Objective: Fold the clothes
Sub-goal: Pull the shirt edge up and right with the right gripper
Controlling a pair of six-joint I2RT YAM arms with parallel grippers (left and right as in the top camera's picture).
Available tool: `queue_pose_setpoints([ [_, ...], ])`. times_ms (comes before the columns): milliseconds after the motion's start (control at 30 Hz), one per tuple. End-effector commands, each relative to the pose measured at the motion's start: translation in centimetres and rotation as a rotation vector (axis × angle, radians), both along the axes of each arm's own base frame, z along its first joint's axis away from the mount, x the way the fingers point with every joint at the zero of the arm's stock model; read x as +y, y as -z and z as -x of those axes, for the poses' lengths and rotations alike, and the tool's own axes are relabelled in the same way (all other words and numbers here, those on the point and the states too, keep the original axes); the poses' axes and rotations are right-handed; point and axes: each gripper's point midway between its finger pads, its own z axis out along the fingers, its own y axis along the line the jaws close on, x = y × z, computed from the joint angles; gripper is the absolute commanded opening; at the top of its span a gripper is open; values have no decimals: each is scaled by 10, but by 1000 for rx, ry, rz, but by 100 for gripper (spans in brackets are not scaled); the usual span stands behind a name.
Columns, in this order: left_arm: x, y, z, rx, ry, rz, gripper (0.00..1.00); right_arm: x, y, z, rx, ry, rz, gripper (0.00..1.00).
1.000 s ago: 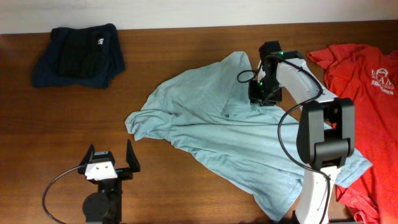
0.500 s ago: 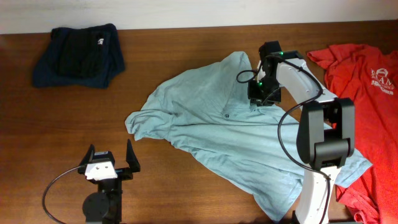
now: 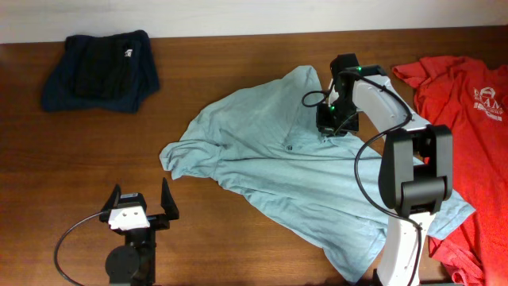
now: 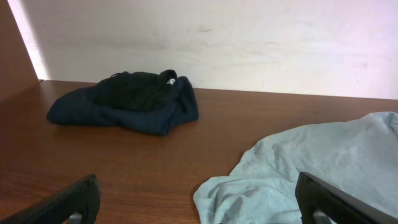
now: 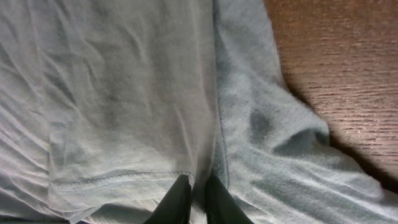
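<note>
The pale blue-grey T-shirt [image 3: 270,163] lay rumpled across the middle of the table [image 3: 238,246], with the coral-red T-shirt [image 3: 468,119] at the right edge. Upper right of centre, the right gripper [image 5: 198,191] had its jaws almost together, pinching a fold of the blue-grey cloth. Lower left, the left gripper [image 3: 141,199] had its jaws wide apart, clear of the cloth.

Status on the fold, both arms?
Left gripper open, holding nothing. Right gripper pinching a fold of the pale blue shirt. Coral-red T-shirt alongside, nothing over the grip.

Dark navy bundle [image 3: 101,70] — on wooden table [image 3: 238,246].
</note>
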Motion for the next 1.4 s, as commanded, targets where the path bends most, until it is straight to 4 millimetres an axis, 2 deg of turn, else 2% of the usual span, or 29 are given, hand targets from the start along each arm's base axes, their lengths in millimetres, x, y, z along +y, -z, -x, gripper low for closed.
queue_pose_setpoints([
  [0, -2, 0, 0, 0, 13, -18, 100, -1, 6, 5, 28, 8, -2, 14],
  [67, -2, 0, 0, 0, 13, -18, 100, -1, 6, 6, 30, 7, -2, 4],
  [167, -2, 0, 0, 0, 13, -18, 100, 0, 5, 5, 26, 7, -2, 4],
  [233, -2, 0, 0, 0, 13, -18, 100, 0, -3, 0, 7, 7, -4, 4],
  [433, -2, 0, 0, 0, 13, -18, 100, -2, -60, -40, -152, 2, 15, 4],
  [567, -2, 0, 0, 0, 13, -18, 100, -12, -89, -64, -253, 13, 77, 4],
  [733, -2, 0, 0, 0, 13, -18, 100, -42, -99, -85, -348, 38, 247, 4],
  [967, -2, 0, 0, 0, 13, -18, 100, -74, -114, -122, -501, -40, 395, 4],
  [1200, -2, 0, 0, 0, 13, -18, 100, -118, -133, -159, -655, 0, 458, 4],
  [1367, -2, 0, 0, 0, 13, -18, 100, -134, -131, -180, -732, -52, 443, 4],
])
